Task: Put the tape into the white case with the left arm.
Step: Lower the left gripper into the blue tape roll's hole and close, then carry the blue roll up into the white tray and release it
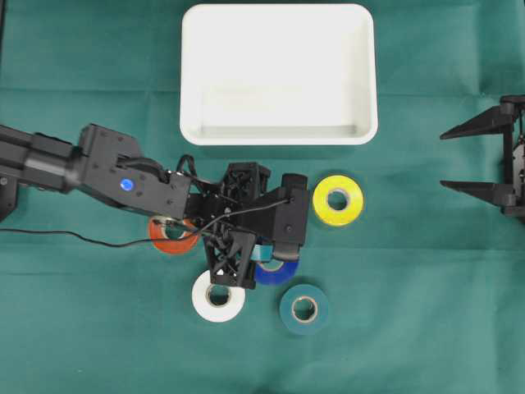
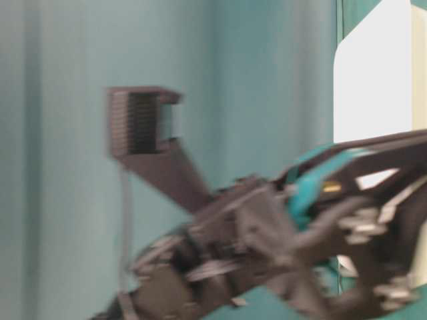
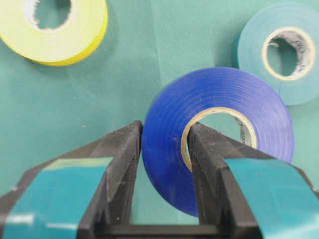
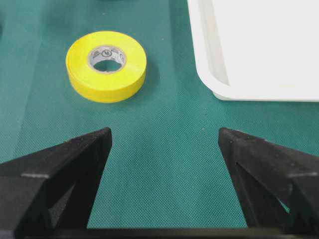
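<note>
Left wrist view: left hand (image 3: 162, 164) clamps blue tape (image 3: 219, 134) through its wall; right hand (image 4: 164, 144) gapes wide beside white case (image 1: 279, 131).

Cloth (image 1: 426, 328) covering the table: uniform dark teal-green, fine woven texture. White case (image 1: 279, 135) at 12 o'clock: plain white. Tape rolls: yellow roll (image 1: 338, 199) with grey printed core, blue roll (image 3: 219, 94) with cream core, teal roll (image 1: 304, 309) with pale core, white roll (image 1: 218, 296), orange roll (image 1: 168, 241). Left gripper (image 3: 164, 164): black, teal bands. Right gripper (image 4: 164, 144): plain black.
</note>
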`<state>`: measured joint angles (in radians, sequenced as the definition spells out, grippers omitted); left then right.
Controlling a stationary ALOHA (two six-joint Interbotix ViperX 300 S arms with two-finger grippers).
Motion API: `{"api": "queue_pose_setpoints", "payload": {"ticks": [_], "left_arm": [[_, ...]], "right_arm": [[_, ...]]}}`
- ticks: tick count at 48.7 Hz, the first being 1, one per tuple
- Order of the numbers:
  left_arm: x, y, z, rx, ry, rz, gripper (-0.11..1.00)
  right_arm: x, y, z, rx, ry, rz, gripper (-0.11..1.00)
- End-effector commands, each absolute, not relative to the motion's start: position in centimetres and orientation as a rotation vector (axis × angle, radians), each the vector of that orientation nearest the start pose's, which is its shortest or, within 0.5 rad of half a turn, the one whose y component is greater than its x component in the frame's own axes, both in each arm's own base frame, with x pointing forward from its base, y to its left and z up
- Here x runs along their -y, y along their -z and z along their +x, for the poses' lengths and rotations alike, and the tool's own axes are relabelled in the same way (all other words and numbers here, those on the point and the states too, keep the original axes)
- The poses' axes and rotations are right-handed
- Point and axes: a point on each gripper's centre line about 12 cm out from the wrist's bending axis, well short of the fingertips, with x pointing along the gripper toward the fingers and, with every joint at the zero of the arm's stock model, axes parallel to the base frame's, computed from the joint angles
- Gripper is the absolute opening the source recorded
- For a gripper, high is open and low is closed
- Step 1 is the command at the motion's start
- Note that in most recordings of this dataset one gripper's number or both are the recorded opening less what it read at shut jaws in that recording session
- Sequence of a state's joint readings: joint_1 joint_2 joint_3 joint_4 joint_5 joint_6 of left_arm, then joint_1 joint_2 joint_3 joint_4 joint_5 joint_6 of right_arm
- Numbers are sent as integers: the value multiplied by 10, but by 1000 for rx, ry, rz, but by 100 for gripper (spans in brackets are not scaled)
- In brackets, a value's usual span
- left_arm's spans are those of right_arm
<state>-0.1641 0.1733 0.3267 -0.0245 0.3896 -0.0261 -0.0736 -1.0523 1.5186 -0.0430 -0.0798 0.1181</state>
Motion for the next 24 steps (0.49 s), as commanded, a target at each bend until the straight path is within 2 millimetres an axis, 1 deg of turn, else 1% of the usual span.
{"api": "queue_pose_setpoints", "payload": {"ticks": [1,6,10,14,24], "left_arm": [[72,-212,442,-832,139,15,28],[64,-220,438,-840,123,9,28],[50,-223,435,-848,94,-1,28],[32,-220,431,-866,56,-16,28],[-15,-207,414,-912,-48,-63,28]], "right_arm": [[11,-152,148,-367,86,88,62],[11,-153,148,-362,85,88,62],[11,-153,148,-362,85,88,62],[11,-153,148,-362,85,88,62],[11,-153,148,-362,85,88,62]]}}
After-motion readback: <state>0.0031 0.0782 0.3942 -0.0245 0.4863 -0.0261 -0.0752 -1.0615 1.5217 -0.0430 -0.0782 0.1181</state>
